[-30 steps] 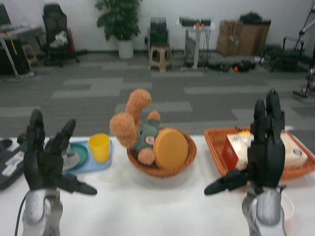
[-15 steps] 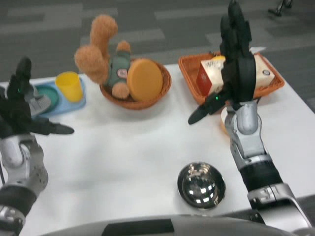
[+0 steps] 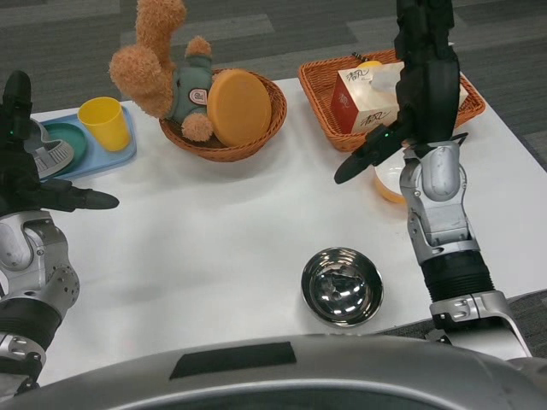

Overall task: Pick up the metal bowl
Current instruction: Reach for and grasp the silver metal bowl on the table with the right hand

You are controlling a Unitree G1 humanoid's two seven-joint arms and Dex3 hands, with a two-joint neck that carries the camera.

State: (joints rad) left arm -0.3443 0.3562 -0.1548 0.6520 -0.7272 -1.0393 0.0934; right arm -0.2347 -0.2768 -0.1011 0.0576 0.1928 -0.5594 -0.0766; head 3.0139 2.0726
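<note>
Metal bowl (image 3: 341, 286) sits at the table's near edge — both hands, left (image 3: 24, 166) and right (image 3: 423, 81), raised, fingers spread, empty.

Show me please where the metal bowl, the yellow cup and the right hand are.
metal bowl (image 3: 341, 287), head view, inside bottom.
yellow cup (image 3: 104, 123), head view, outer wall.
right hand (image 3: 419, 81), head view, its back.

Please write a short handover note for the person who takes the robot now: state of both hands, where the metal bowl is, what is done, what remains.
Left hand: open, holds nothing, raised over the table's left edge near the blue tray.
Right hand: open, holds nothing, raised in front of the rectangular orange basket.
Metal bowl: upright on the white table near its front edge, closer to the right arm, untouched.
Done: nothing yet.
Left: bring a hand down to the bowl, probably the right, grip it and lift it.
</note>
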